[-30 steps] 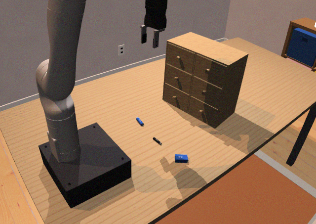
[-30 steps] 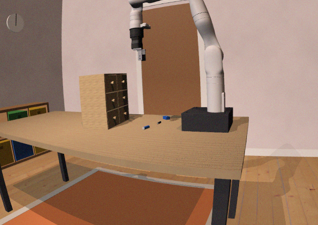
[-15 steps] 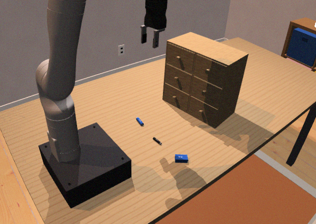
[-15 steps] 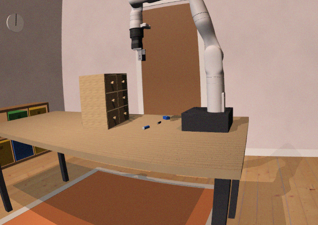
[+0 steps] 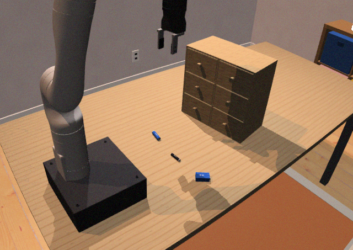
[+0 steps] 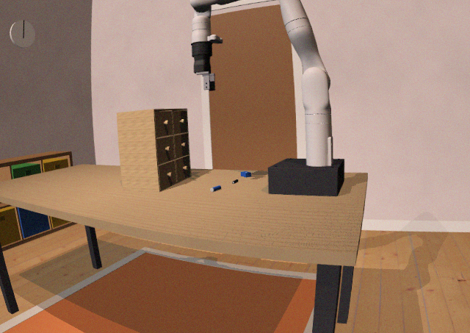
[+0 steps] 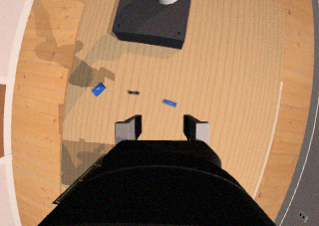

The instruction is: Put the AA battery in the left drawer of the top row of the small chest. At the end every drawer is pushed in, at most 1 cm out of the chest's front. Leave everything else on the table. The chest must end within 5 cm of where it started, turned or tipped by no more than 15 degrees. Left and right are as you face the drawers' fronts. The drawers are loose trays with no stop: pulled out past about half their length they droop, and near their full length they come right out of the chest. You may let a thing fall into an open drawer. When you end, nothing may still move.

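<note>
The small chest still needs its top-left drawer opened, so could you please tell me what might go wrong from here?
The top-left drawer is shut; pulling its small knob too far could make it droop or come out.

A blue cylinder and a smaller black one lie near each other, so the wrong one might be taken.

Either might roll if the open gripper nudges it.
</note>
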You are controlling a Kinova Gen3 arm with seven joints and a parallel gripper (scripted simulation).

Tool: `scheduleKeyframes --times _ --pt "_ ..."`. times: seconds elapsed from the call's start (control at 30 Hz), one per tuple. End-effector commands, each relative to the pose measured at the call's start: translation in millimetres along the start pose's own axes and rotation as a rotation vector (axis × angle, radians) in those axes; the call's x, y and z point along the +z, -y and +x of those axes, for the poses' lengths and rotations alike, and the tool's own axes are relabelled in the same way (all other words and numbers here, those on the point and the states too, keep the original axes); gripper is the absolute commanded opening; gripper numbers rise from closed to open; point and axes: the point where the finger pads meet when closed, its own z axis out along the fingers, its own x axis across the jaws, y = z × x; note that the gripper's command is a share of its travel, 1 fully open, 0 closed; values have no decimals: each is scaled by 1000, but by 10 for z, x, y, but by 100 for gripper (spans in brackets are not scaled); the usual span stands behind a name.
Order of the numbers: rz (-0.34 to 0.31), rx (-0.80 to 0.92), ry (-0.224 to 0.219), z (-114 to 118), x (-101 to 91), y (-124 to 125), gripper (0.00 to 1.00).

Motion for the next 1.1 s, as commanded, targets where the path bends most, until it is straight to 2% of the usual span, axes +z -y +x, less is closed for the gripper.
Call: scheduleKeyframes --times 0.0,1.07 --pt "-10 5 7 -24 -10 -11 100" --pt "-80 6 8 -23 75 -72 100"
